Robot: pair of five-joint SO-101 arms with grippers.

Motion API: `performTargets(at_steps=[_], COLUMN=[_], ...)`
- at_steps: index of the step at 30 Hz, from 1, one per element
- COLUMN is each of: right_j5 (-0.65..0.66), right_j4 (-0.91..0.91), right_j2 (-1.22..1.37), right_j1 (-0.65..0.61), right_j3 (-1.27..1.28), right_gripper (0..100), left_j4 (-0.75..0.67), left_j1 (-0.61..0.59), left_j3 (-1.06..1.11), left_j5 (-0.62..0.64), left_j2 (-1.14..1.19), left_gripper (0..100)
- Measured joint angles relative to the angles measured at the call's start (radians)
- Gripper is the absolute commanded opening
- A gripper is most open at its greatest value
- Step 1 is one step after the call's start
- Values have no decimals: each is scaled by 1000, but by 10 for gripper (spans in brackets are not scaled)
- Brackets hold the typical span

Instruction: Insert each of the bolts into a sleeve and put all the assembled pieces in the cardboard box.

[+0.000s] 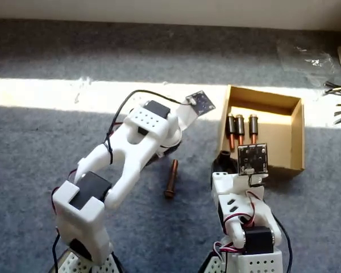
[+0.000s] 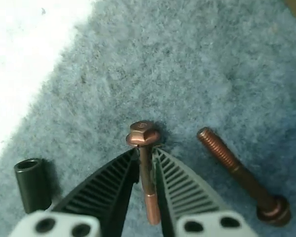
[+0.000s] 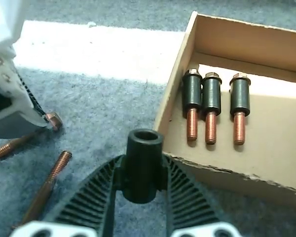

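Left claw [image 2: 147, 152] open around bolt [image 2: 143, 134], left wrist view; spare sleeve [image 2: 33, 182] nearby. Right wrist: right claw [image 3: 141, 165] pinching sleeve [image 3: 144, 143], bore up, beside cardboard box [image 3: 246, 39]. High view: loose bolt [image 1: 171, 178] on bench. Imo line shank with bore first.

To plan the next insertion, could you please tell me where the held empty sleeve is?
In the right wrist view, the sleeve is clamped in the right tool, just outside a corner of the cardboard box.
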Motion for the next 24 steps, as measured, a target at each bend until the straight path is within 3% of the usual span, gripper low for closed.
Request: performTargets(at_steps=[24], right_j5=[0], right_j4=[0], right_j2=[0], right_j1=[0], right_j3=[0], right_gripper=[4], left_j4=[-5], left_j1=[0], left_j3=[3], left_j5=[0], left_j2=[66], left_gripper=[64])
